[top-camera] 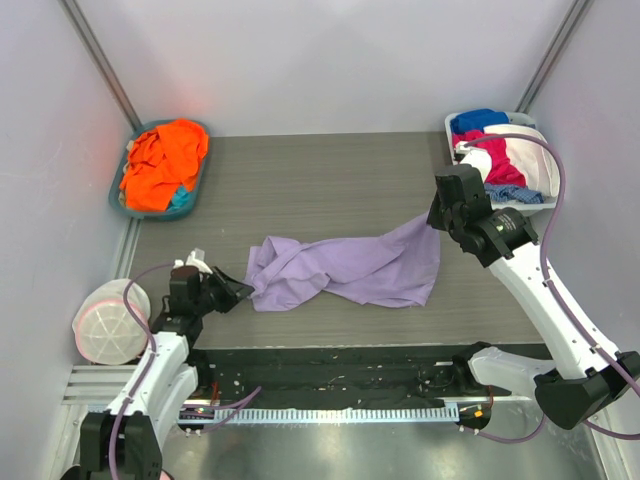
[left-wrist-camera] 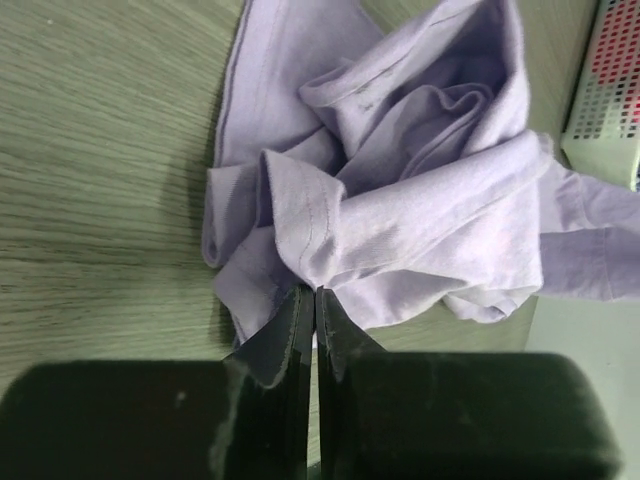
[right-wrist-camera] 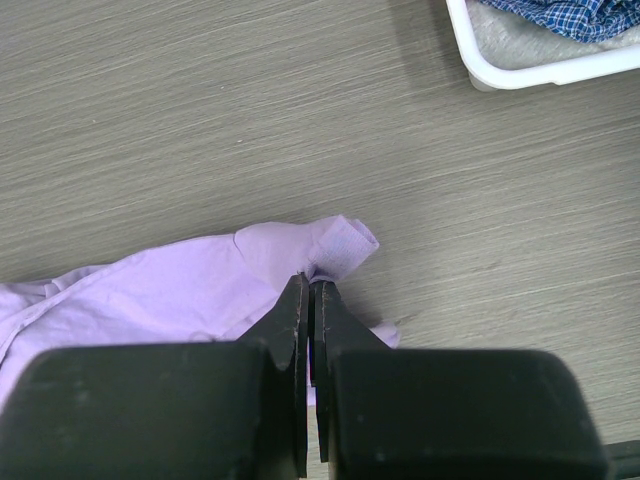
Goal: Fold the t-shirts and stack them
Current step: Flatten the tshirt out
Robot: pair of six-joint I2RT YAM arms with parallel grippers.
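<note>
A lavender t-shirt [top-camera: 350,268] lies crumpled and stretched across the middle of the grey table. My left gripper [top-camera: 238,291] is shut on its left end; the left wrist view shows the cloth [left-wrist-camera: 400,180] bunched just past the closed jaws of that gripper [left-wrist-camera: 315,292]. My right gripper [top-camera: 437,218] is shut on the shirt's upper right corner and lifts it; the right wrist view shows a rolled hem [right-wrist-camera: 345,245] pinched at the tips of that gripper [right-wrist-camera: 314,283]. Orange and teal t-shirts [top-camera: 165,160] sit in a basket at the back left.
A blue-grey basket [top-camera: 122,205] holds the orange pile at the back left. A white basket [top-camera: 535,200] with blue, red and white clothes stands at the back right, and shows in the right wrist view [right-wrist-camera: 540,70]. A round white pouch [top-camera: 108,320] lies left of my left arm.
</note>
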